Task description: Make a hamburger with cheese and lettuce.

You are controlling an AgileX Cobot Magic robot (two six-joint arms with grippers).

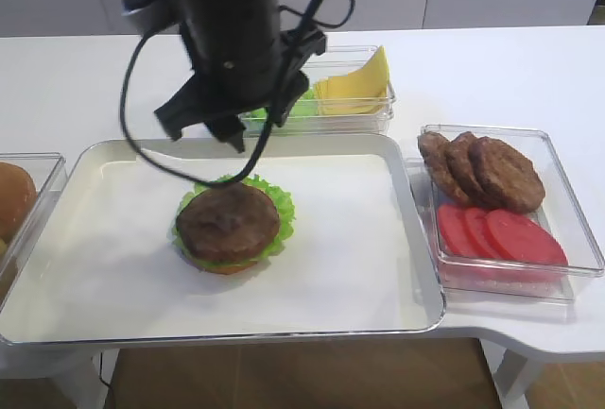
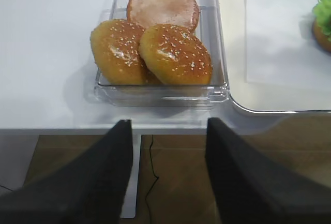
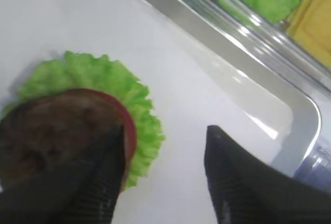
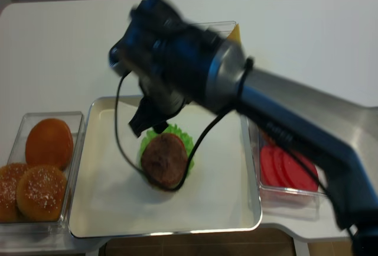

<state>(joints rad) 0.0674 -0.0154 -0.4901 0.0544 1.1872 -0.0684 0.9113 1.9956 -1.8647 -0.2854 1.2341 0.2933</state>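
You have the hamburger (image 1: 228, 225) on the tray (image 1: 397, 267). Behind the tray sit the lettuce (image 1: 304, 105) and cheese (image 1: 354, 83); right of it, patties (image 1: 487, 168) behind tomato slices (image 1: 496, 234); left, buns (image 4: 41, 167).

Right arm (image 4: 248, 90): bulky black wrist housing, grey metallic collar, dark blue-grey link behind. Loose black cable (image 1: 132, 107) loops off the wrist. Fingers (image 3: 243, 182) matte black, wedge-shaped, finely ribbed inner faces.
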